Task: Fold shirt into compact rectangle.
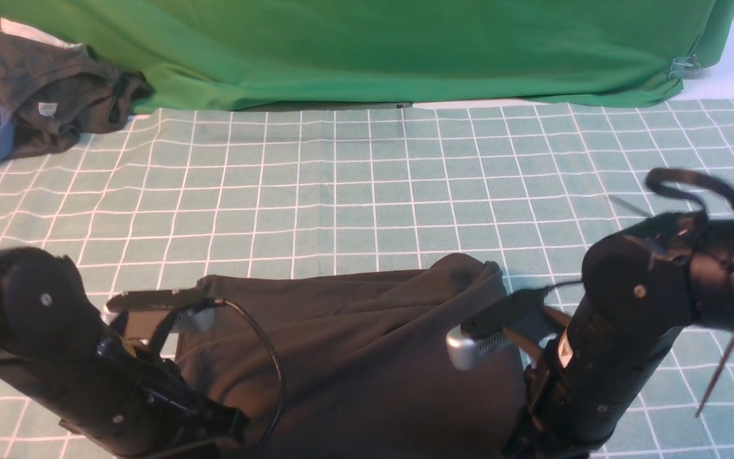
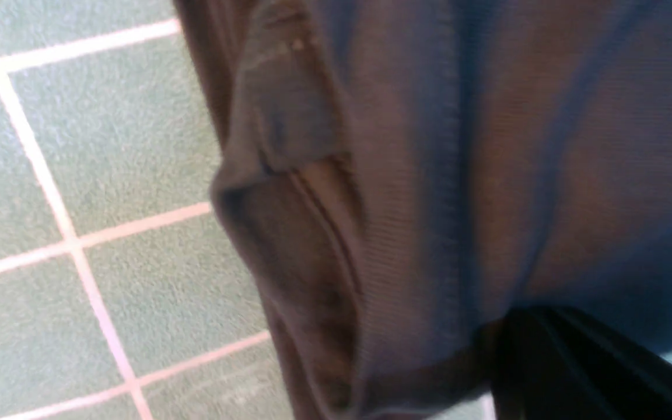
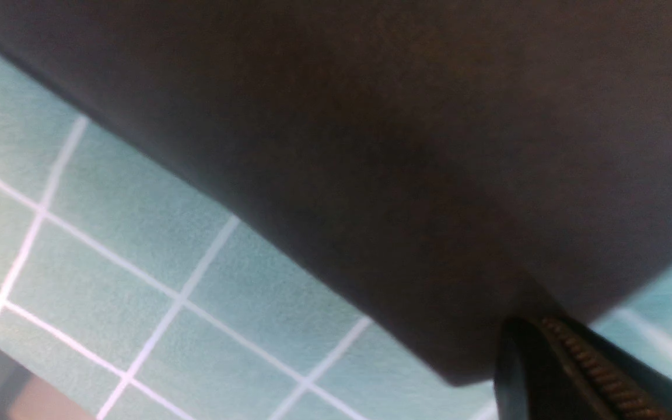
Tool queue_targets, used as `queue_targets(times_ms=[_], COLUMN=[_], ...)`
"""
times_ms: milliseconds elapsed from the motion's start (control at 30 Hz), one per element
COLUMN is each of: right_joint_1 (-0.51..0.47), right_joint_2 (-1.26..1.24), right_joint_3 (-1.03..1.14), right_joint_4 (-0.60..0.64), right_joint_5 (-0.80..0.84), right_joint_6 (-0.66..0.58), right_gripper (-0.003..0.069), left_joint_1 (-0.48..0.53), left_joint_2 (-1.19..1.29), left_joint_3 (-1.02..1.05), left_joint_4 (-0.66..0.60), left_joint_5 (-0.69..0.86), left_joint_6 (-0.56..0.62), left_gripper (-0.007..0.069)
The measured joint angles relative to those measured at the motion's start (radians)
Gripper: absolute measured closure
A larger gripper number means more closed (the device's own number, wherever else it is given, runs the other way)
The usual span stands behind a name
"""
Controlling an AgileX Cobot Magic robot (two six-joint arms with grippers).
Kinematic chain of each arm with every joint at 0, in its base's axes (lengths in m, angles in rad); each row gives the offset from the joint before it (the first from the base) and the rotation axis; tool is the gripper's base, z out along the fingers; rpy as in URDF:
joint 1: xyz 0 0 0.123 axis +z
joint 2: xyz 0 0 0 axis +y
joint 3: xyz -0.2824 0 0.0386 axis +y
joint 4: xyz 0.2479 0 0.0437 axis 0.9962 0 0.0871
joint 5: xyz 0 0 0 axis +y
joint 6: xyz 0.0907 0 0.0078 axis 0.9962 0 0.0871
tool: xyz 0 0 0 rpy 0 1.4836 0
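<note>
Both tools, left tool (image 2: 546, 356) and right tool (image 3: 552, 361), apparently pinched the soft, limp shirt (image 1: 354, 357) at its near edge.

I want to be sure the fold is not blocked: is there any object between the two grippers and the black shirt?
Nothing visible stands between them. In both wrist views the shirt fabric reaches right up to the left gripper and the right gripper. Around it, only the checked green tablecloth shows.
</note>
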Motion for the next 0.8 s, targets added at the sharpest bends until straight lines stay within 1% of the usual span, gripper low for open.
queue_targets(times_ms=[133, 200, 300, 433, 667, 800], right_joint_1=[-0.017, -0.051, -0.107, -0.148, -0.151, -0.151], right_joint_2=[-0.096, -0.130, -0.152, -0.131, -0.001, 0.093], right_joint_3=[-0.092, -0.152, -0.236, -0.300, -0.311, -0.311], right_joint_4=[-0.130, -0.157, -0.164, -0.166, -0.162, -0.162], right_joint_5=[-0.007, -0.020, -0.031, -0.046, -0.048, -0.075], right_joint_6=[0.075, 0.102, 0.119, 0.130, 0.123, 0.123], right_gripper=[0.0640, 0.0640, 0.0640, 0.0640, 0.0640, 0.0640], left_joint_1=[0.000, 0.000, 0.000, 0.000, 0.000, 0.000], left_joint_2=[-0.073, -0.099, -0.127, -0.115, -0.052, -0.032], left_joint_3=[-0.073, -0.102, -0.141, -0.146, -0.146, -0.082], left_joint_4=[0.002, 0.003, 0.006, 0.004, 0.003, -0.009], left_joint_5=[0.023, 0.023, 0.018, 0.010, -0.002, -0.093], left_joint_6=[-0.025, -0.039, -0.054, -0.056, -0.056, -0.055], left_gripper=[0.0624, 0.0624, 0.0624, 0.0624, 0.0622, 0.0621])
